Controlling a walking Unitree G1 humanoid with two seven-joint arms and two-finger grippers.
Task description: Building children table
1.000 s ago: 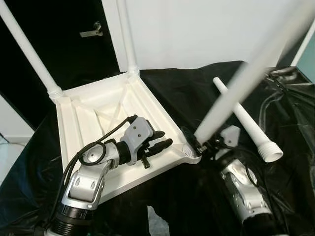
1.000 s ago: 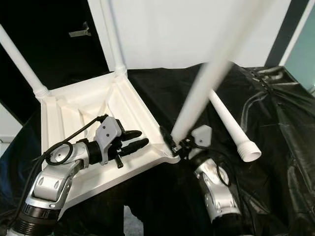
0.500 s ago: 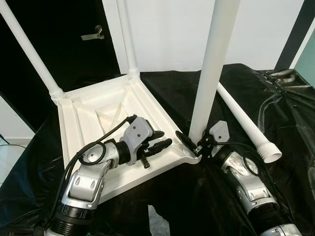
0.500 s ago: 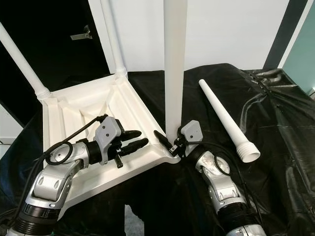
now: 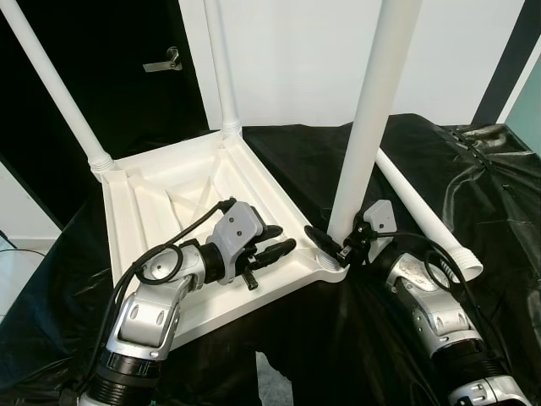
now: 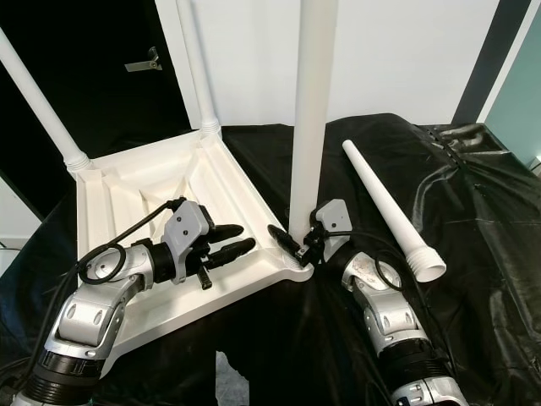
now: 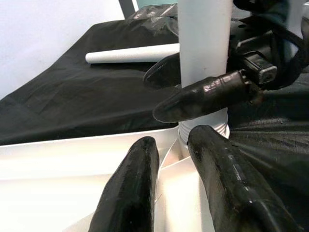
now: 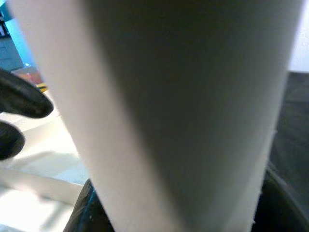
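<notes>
The white tabletop (image 5: pixel 135 211) lies upside down on black cloth, with two white legs (image 5: pixel 55 85) (image 5: pixel 218 59) standing in its far corners. My right gripper (image 5: pixel 338 244) is shut on the base of a third leg (image 5: pixel 372 110), which stands nearly upright on the near right corner socket (image 5: pixel 331 269). In the left wrist view this leg (image 7: pixel 203 43) rises between the right gripper's fingers (image 7: pixel 203 96). My left gripper (image 5: pixel 275 244) hovers over the underside near that corner, its fingers (image 7: pixel 135 183) narrowly open on nothing. A fourth leg (image 5: pixel 423 216) lies loose on the cloth.
Black cloth (image 5: pixel 473 186) covers the work surface and drapes over its edges. A dark door with a metal handle (image 5: pixel 161 63) and a white wall (image 5: pixel 287 59) stand behind. The loose leg's wide end (image 5: pixel 465 264) points toward me beside my right arm.
The held leg swung from a steep lean to the right to almost upright over the near right corner. My right forearm shifted with it. The left gripper stayed put.
</notes>
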